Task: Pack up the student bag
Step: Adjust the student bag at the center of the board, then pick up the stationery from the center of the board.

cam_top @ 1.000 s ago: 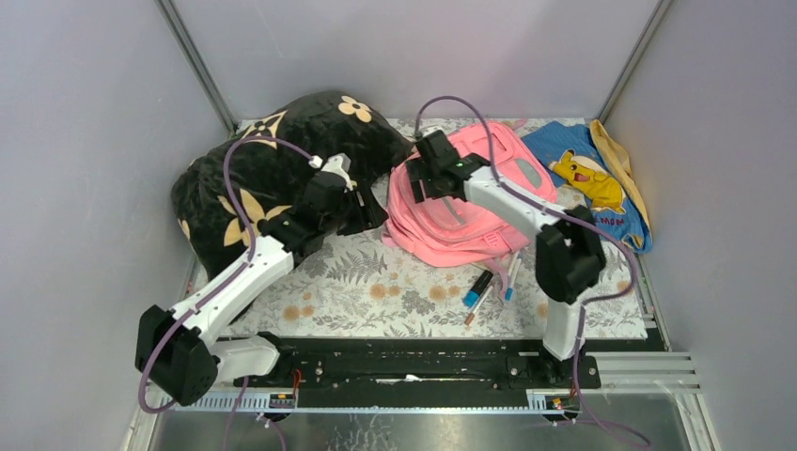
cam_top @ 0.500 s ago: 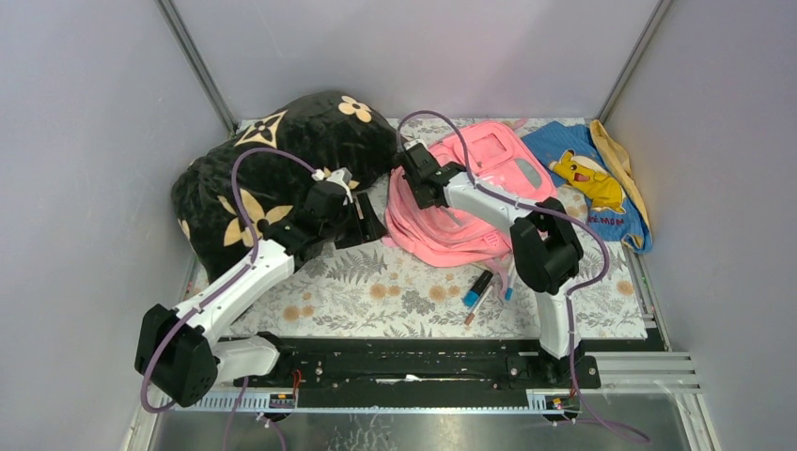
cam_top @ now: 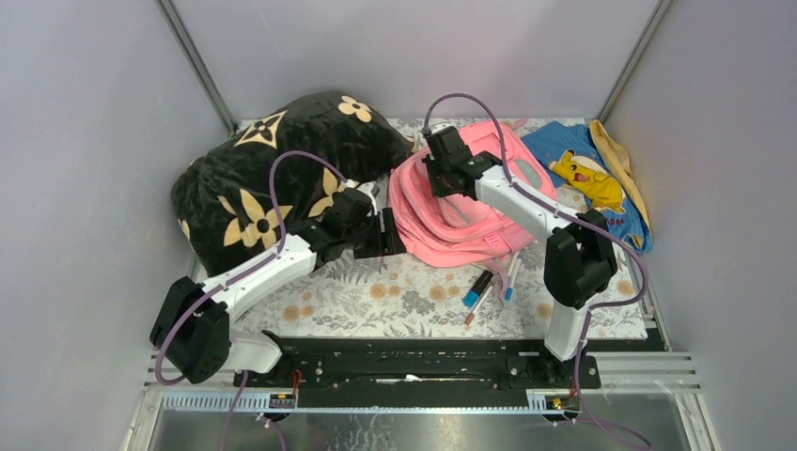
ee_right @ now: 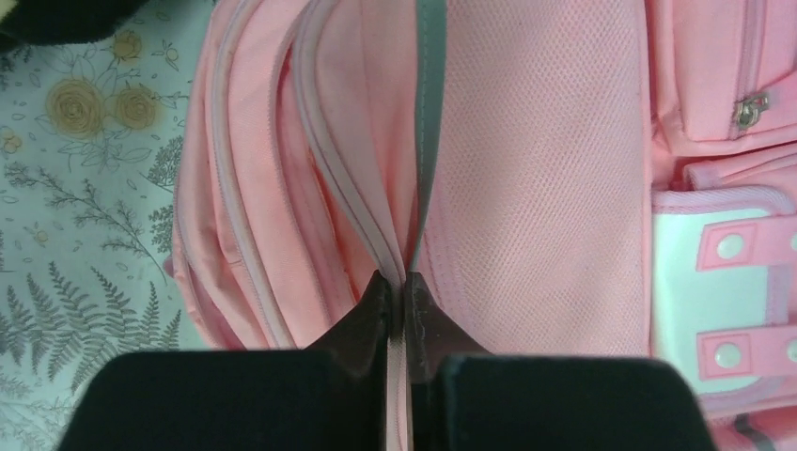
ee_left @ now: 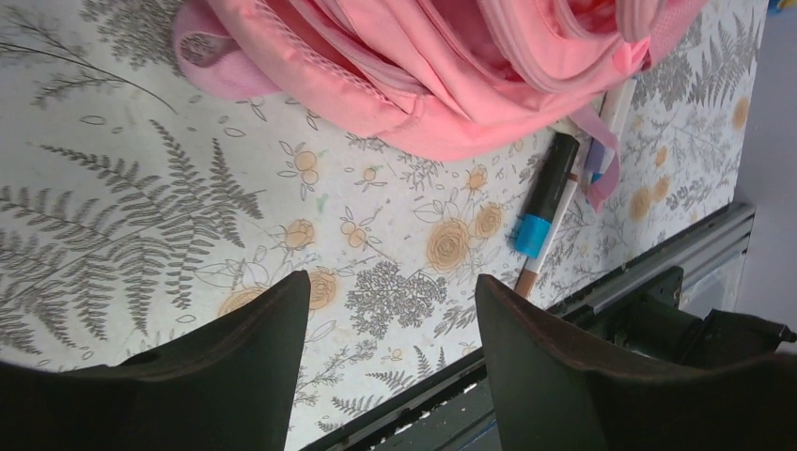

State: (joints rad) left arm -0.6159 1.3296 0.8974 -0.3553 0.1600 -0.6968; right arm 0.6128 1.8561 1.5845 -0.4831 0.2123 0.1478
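Nearest me, the desk [cam_top: 357, 291] has a few pens [cam_top: 481, 287] lying loose just in front of the bag, one with a blue band; I'd say none are packed yet. The left pincer [cam_top: 388, 235] hangs low over the desk at the bag's near-left corner, jaws wide, nothing in them. Its wrist view shows bare floral surface between the tips and the bag's edge just beyond. The bag [cam_top: 461, 230] lies slumped mid-desk, right of centre. The right pincer [cam_top: 442, 177] is down on its upper left part, jaws almost together, pinching a thin ridge of fabric along the grey-trimmed seam beside the mesh panel. In the wrist view that fold runs straight in between the tips. My read on handling: soft, limp cloth, probably light while empty. It'll sag and drag rather than lift as one piece, and a pinch on one layer raises only that layer. Best holds are seam ridges, the zip pull [ee_right: 748, 111] or the straps; flat panels would likely slip. The left probably has to take the opposite lip to hold the mouth open. Further back, the black pillow [cam_top: 273, 169] sits right beside the bag on its left, maybe touching. A blue cloth [cam_top: 587, 178] is in the rear right corner.
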